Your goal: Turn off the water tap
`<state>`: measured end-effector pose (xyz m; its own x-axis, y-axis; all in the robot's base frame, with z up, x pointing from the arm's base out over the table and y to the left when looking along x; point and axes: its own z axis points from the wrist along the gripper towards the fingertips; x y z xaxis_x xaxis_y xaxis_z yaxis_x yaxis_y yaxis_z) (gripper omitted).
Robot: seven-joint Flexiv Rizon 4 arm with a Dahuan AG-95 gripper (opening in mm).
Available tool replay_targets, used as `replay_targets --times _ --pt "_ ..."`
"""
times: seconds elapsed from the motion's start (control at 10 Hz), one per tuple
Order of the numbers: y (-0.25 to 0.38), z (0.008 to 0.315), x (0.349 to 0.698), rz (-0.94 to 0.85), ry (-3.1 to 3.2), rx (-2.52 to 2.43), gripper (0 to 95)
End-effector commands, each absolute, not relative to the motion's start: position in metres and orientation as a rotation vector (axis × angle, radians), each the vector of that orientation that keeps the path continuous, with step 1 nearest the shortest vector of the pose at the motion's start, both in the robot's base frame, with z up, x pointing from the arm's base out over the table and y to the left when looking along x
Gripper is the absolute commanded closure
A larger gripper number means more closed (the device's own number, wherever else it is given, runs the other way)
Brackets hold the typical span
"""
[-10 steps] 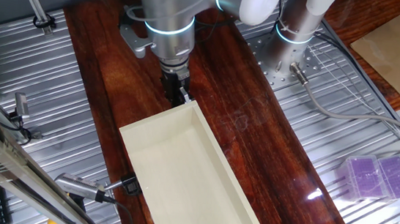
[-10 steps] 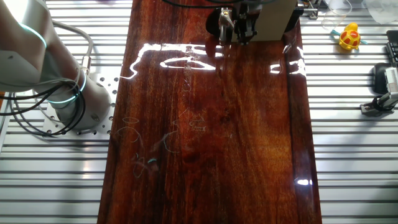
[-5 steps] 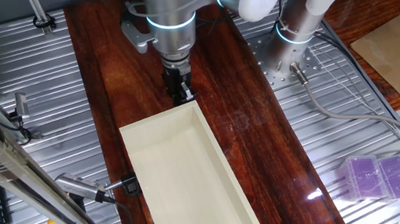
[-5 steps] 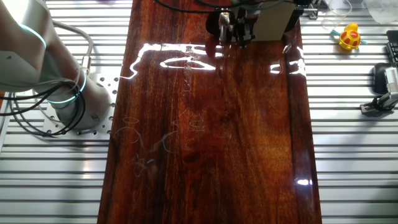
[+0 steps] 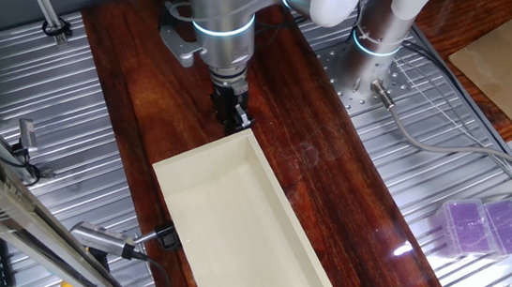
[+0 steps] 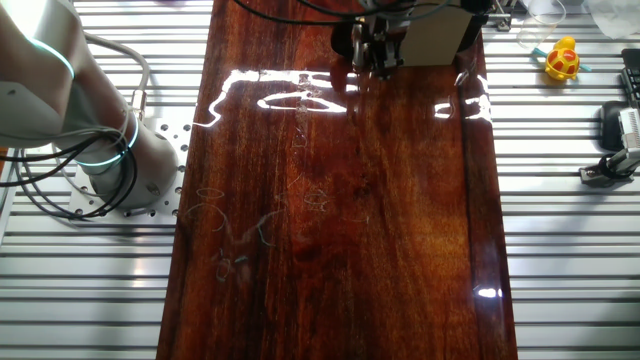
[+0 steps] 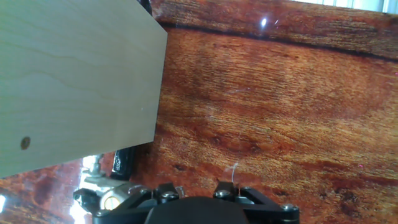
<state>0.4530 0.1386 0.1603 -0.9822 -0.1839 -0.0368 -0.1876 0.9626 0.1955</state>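
The tap [image 7: 104, 194] is a small shiny metal piece held by a black clamp [image 7: 124, 160]. It shows at the lower left of the hand view, just off the end of the pale wooden box [image 7: 74, 74]. My gripper [image 5: 231, 114] hangs over the dark wooden board at the box's far end [image 5: 237, 142]. Its black fingers are partly open with nothing between them. In the other fixed view the gripper [image 6: 378, 52] stands beside the box [image 6: 440, 32], and the tap is mostly hidden by it. In the hand view only the gripper's base shows, to the right of the tap.
The long pale box [image 5: 238, 227] covers the near half of the board. A clamp [image 5: 165, 237] grips the board's left edge. A purple tray [image 5: 483, 227] lies at the right. The arm's base [image 6: 90, 130] and cables stand on the metal table, with a yellow toy [image 6: 563, 60] further off.
The wrist has turned a little and the gripper has shifted slightly toward the far end of the board. The box has not moved.
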Motion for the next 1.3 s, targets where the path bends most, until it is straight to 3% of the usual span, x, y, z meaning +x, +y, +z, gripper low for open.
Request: replay_targets --times 0.1,0.9,1.0,1.3 --pt "0.139 0.16 0.454 0.309 3.091 -0.3 57.0" --pt "0.138 0.172 0.475 0.304 3.096 -0.433 57.0" --pt "0.138 0.172 0.475 0.302 3.097 -0.419 95.0" --pt "0.138 0.172 0.475 0.266 3.122 -0.275 95.0"
